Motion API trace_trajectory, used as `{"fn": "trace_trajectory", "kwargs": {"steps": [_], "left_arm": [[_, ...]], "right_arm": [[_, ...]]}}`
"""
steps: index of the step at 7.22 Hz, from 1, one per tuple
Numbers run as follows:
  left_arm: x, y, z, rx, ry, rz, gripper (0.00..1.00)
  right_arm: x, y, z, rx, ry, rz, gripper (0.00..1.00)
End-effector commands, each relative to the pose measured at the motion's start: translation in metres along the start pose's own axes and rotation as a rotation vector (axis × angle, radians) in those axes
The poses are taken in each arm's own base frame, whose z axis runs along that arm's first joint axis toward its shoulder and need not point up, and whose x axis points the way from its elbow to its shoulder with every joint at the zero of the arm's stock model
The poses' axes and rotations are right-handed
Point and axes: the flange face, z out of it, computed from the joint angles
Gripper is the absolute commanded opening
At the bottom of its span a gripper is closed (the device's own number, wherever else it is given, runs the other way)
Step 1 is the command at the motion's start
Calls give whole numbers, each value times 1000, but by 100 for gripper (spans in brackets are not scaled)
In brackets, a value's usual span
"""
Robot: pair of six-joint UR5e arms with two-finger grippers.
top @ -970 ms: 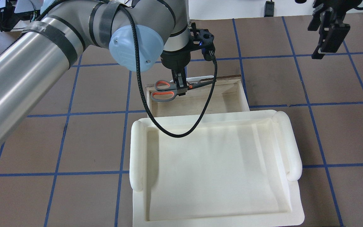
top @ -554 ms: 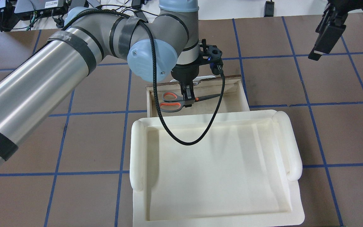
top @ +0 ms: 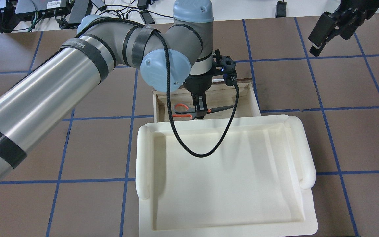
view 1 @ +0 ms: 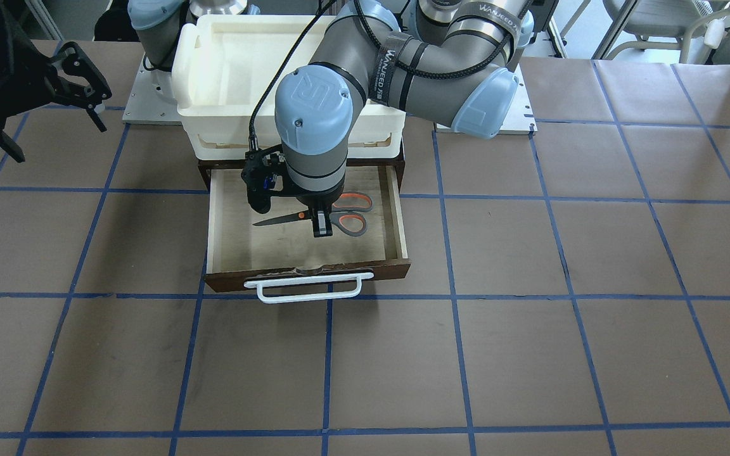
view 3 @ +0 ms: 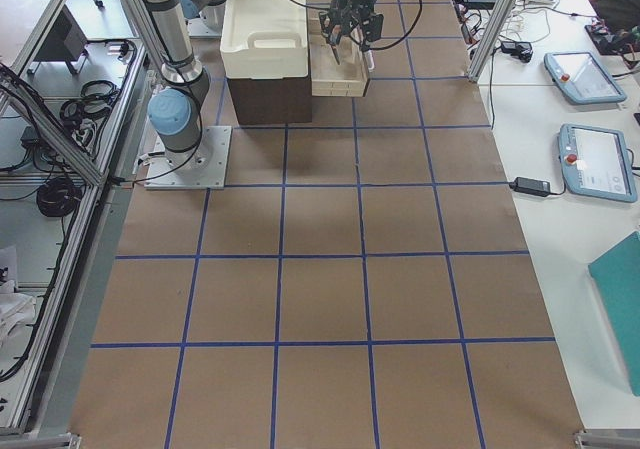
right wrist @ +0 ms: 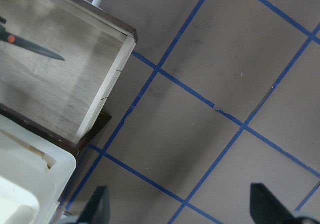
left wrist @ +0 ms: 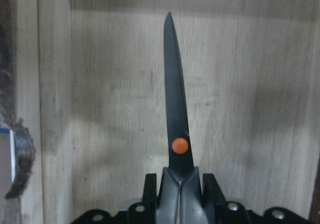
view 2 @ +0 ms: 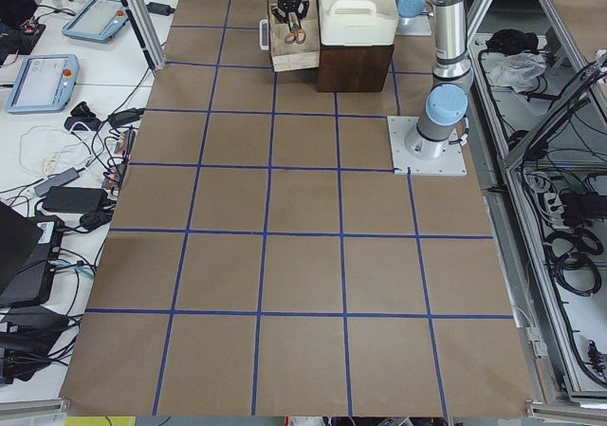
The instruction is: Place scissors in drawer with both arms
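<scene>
Lowered since a second ago, your left gripper (view 1: 320, 228) grips the scissors (left wrist: 175, 94) near the pivot, inside the open drawer (view 1: 308, 275), perhaps just above its floor. Your right gripper (right wrist: 182, 206) hangs spread wide, well apart from it.

Small scissors (left wrist: 176, 109), grey handles lined orange, slim blades closed, held level and low inside the drawer (view 1: 257, 247), pinched just behind the orange pivot by the left pincer (view 1: 320, 229). Drawer pulled out, wide and shallow: dark brown front, white bar handle, pale plywood floor.
</scene>
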Motion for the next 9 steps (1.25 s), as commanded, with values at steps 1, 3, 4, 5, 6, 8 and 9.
{"fn": "trace_trajectory", "kwargs": {"steps": [1, 3, 4, 5, 6, 8, 9], "left_arm": [[3, -2, 6, 14, 27, 1, 0], [10, -8, 5, 38, 40, 7, 0], [14, -13, 7, 33, 44, 17, 0], [15, -14, 9, 30, 48, 13, 0], [16, -13, 15, 27, 59, 10, 0], [16, -11, 18, 26, 63, 9, 48], [15, -12, 15, 33, 53, 11, 60]], "right_arm": [[-3, -3, 8, 23, 12, 203, 100], [-21, -7, 8, 18, 21, 265, 100], [-22, -8, 10, 18, 23, 324, 100], [-23, -8, 13, 12, 21, 345, 100], [-22, -9, 12, 20, 24, 333, 100], [-22, -9, 12, 22, 21, 333, 100], [-22, -9, 12, 22, 21, 333, 100]]}}
